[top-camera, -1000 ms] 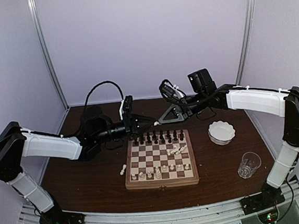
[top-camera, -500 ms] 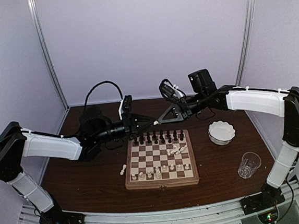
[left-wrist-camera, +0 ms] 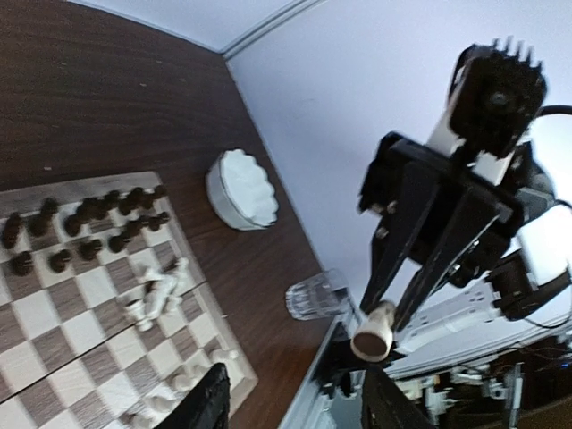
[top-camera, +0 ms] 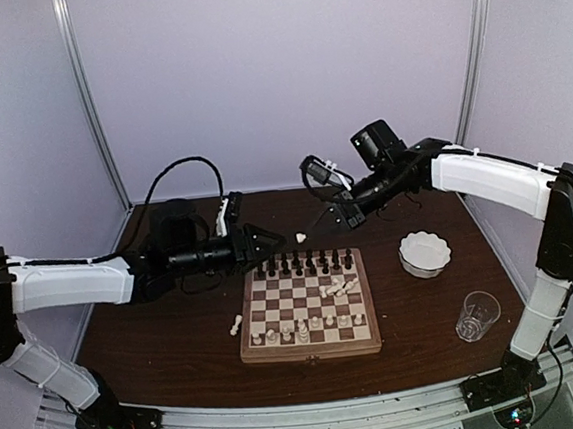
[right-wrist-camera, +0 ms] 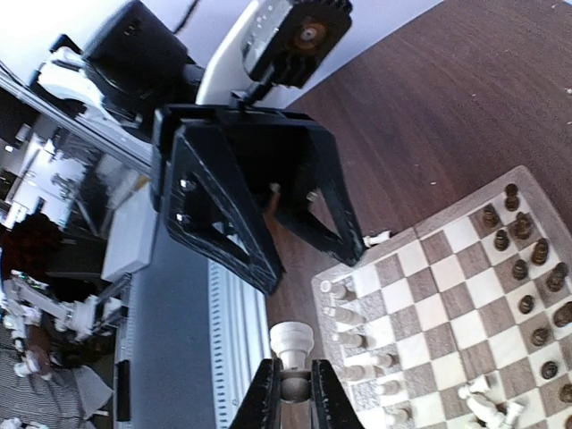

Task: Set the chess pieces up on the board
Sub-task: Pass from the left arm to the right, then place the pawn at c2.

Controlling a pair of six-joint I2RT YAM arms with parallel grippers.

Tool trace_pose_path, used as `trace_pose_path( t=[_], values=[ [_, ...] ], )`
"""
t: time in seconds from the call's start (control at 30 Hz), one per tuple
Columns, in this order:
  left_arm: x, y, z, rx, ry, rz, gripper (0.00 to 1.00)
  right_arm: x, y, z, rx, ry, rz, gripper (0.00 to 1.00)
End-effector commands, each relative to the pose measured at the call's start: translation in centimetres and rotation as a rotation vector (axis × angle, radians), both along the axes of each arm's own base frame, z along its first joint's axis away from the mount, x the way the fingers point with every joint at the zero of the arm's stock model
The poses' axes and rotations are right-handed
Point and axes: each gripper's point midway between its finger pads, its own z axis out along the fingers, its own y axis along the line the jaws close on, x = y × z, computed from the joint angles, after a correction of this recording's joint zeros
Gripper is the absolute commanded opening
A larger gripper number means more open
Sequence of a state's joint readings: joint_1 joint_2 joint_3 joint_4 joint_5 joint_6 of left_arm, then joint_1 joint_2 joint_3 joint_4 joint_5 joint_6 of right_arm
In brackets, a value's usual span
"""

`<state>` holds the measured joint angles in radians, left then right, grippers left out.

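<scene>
My left hand [top-camera: 269, 239] has just opened and stands empty, and my right hand [right-wrist-camera: 292, 382] is now closed on the cream chess piece [right-wrist-camera: 291, 340], holding it in the air beyond the far edge of the board [top-camera: 312, 351], so placing it comes next.

Table [top-camera: 167, 345], dark brown wood. Bearing: chessboard [top-camera: 318, 349], white scalloped bowl [top-camera: 424, 266], clear glass tumbler [top-camera: 477, 315]. One cream piece [top-camera: 237, 325] lies just left of the chessboard.
</scene>
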<state>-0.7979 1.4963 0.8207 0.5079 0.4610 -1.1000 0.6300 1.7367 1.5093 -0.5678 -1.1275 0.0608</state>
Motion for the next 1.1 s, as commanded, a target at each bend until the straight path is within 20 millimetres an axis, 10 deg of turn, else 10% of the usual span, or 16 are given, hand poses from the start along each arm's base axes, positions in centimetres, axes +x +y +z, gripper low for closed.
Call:
trace_pose_path(
  t=[0.0, 0.33, 1.07],
  values=[
    [0.9, 5.1, -0.9, 0.321, -0.087, 0.144, 0.52, -0.6, -1.1, -2.6, -0.267, -0.288, 0.072, 0.08],
    [1.7, 17.1, -1.8, 0.61, -0.076, 0.417, 0.55, -0.4, 1.8, -8.0, -0.628, -0.594, 0.234, 0.08],
    [-0.5, 18.9, -3.5, 0.63, -0.044, 0.423, 0.56, -2.6, 5.7, -16.1, -0.855, -0.69, 0.457, 0.06]
  ],
)
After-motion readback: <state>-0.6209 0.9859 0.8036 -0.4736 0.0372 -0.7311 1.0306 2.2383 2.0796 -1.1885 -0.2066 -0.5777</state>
